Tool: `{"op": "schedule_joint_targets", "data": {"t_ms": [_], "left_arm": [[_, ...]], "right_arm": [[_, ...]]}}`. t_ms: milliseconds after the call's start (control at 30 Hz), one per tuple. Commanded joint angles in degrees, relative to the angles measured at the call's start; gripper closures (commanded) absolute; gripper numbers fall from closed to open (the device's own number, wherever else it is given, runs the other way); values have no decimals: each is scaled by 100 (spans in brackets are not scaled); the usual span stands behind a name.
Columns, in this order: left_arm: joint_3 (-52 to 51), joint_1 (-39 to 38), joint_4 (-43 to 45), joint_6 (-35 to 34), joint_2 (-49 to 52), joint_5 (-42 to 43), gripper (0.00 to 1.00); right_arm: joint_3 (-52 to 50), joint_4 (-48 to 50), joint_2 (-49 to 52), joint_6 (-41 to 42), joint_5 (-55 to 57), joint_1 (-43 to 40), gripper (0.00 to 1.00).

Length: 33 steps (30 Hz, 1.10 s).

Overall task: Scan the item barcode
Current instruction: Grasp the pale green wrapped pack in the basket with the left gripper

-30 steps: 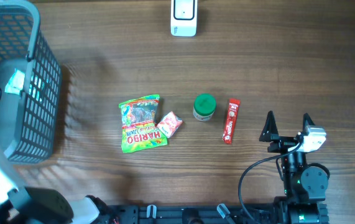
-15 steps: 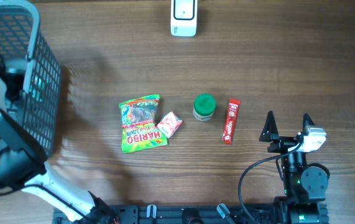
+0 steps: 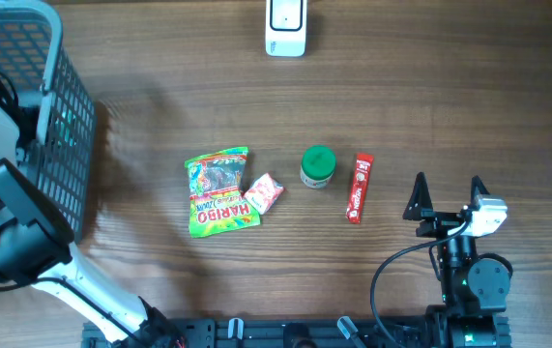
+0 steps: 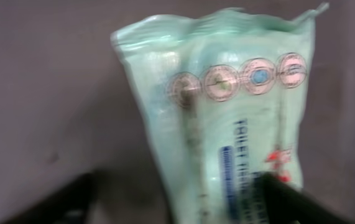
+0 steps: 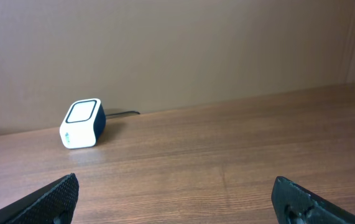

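A pale green tissue packet [image 4: 239, 124] with blue print fills the left wrist view, blurred. It stands between my left gripper's [image 4: 177, 190] dark fingers: the right finger [image 4: 289, 199] overlaps its lower edge, while the left finger [image 4: 59, 199] is apart from it. Overhead, my left arm [image 3: 5, 193] reaches into the grey basket [image 3: 68, 164], which hides the gripper and the packet. The white scanner [image 3: 285, 27] sits at the table's far edge, and the right wrist view also shows the scanner [image 5: 82, 122]. My right gripper [image 3: 447, 184] rests open and empty at the front right.
On the table's middle lie a green Haribo bag [image 3: 221, 191], a small red-and-white candy packet [image 3: 264, 193], a green-lidded jar [image 3: 317, 166] and a red stick packet [image 3: 360, 188]. The basket takes up the far left corner.
My left arm has swung from the table's left edge down into the basket. The right arm and the items on the table have not moved.
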Motion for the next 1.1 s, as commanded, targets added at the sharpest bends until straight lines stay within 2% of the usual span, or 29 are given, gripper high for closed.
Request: {"op": "schedule_joint_targets", "data": {"t_ms": [0, 33, 67, 100, 133, 300, 600, 867, 1067], "left_arm": [[-105, -22, -125, 131, 555, -133, 62], [-105, -24, -114, 203, 619, -59, 77], [-105, -24, -127, 214, 645, -59, 82], [-105, -22, -149, 223, 649, -59, 92], [-105, -22, -149, 299, 647, -61, 96], [44, 131, -393, 800, 538, -61, 96], [179, 664, -911, 772, -299, 470, 96], [177, 798, -1342, 645, -992, 511, 96], [177, 800, -1360, 636, -1497, 1220, 96]], "right_arm": [[-7, 17, -61, -105, 33, -24, 0], [-7, 17, -61, -107, 31, -24, 0], [-7, 17, -61, -105, 31, -24, 0], [-7, 17, -61, -105, 31, -24, 0], [-7, 17, -61, -107, 31, -24, 0], [-7, 17, -61, -105, 31, -24, 0], [-7, 17, -61, -103, 31, -24, 0], [-7, 17, -61, -105, 31, -24, 0], [-7, 17, -61, -107, 31, -24, 0]]}}
